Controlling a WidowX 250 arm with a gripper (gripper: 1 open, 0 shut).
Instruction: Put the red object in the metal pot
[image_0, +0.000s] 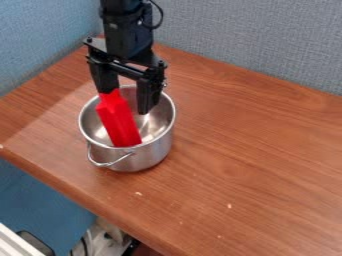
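Observation:
The metal pot (150, 150) stands on the wooden table near its left front part, its wire handle hanging at the near rim. The red object (118, 118) lies slanted inside the pot, its lower end on the pot floor and its upper end leaning at the far left rim. My gripper (127, 98) hangs pointing down over the pot's far side, open, with its black fingers (151, 92) spread wide. The block's top end sits at the tip of the left finger, and no finger visibly presses on it.
The brown wooden table (254, 150) stretches to the right and front of the pot. A blue fabric wall (267, 40) stands behind it. The table's front edge drops off at the lower left, with cables on the floor below.

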